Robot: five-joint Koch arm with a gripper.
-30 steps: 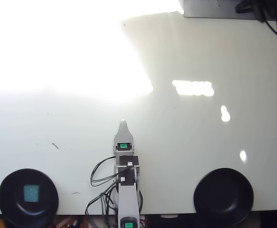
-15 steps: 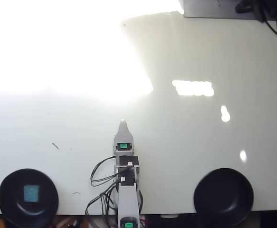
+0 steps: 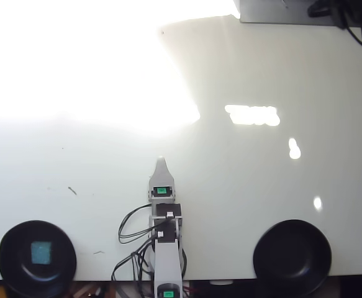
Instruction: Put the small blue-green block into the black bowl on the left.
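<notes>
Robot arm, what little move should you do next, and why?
Probably none, just stay parked. In the overhead view the small blue-green block already lies inside the black bowl at the left, and the gripper rests mid-table, holding nothing visible. The other black bowl looks empty.

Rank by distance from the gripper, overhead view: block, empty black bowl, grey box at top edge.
From the gripper:
1. small blue-green block, lower left, lying inside the left black bowl.
2. empty black bowl, lower right; only slightly farther than the block, so these two are nearly a tie.
3. grey box, top right edge, clearly farthest.
</notes>
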